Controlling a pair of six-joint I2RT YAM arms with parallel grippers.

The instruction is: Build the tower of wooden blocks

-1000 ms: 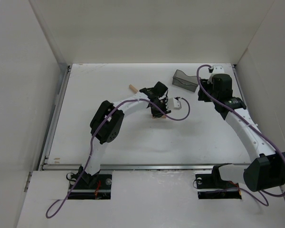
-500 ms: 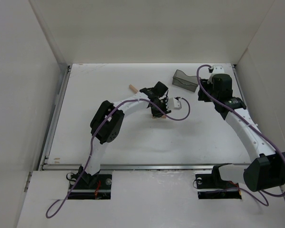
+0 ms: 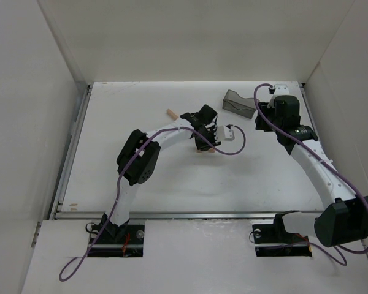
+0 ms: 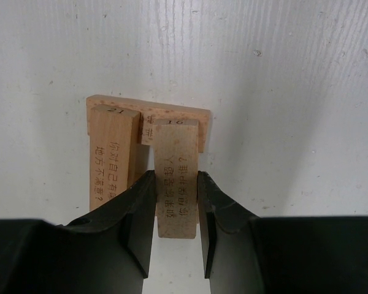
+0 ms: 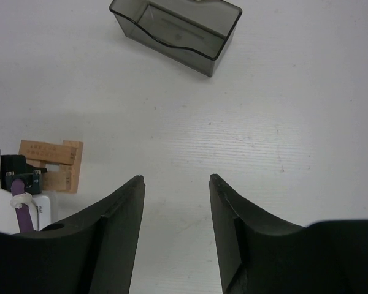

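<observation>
The tower (image 4: pixel 172 111) is a low stack of tan wood blocks: one bar lies crosswise and two bars lie over its near side. My left gripper (image 4: pixel 176 177) is shut on the right-hand upper block (image 4: pixel 176 147), marked 16, whose far end lies over the crosswise bar. The block marked 21 (image 4: pixel 112 153) lies beside it on the left. In the top view the left gripper (image 3: pixel 203 139) stands over the tower at the table's middle. My right gripper (image 5: pixel 176 179) hangs open over bare table with nothing between its fingers; the tower (image 5: pixel 52 164) shows at its left.
A dark translucent grey bin (image 3: pixel 239 103) stands at the back right, just ahead of the right gripper (image 3: pixel 262 117), and its wall (image 5: pixel 165 49) shows at the top of the right wrist view. One loose wood block (image 3: pixel 170 113) lies behind the left arm. White walls enclose the table.
</observation>
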